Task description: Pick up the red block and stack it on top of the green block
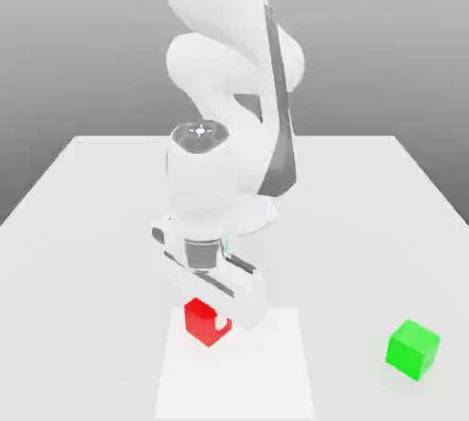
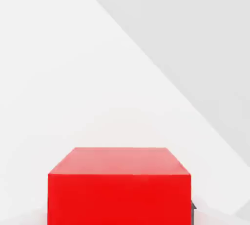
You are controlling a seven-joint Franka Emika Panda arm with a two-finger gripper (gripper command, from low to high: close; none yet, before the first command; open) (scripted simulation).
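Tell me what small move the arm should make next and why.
Probably close the fingers on the red block and then lift. The gripper is already down at the block on the table, with a fingertip overlapping its right face in the exterior view. The green block sits apart, toward the exterior view's right, with nothing on it yet.

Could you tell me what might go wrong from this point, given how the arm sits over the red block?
1. The gripper is low at the red block; an off-centre hold could let the cube twist or slip on lifting.
2. The green block sits well off toward the exterior view's right, with open table around it; an imprecise placement could nudge it out of place.
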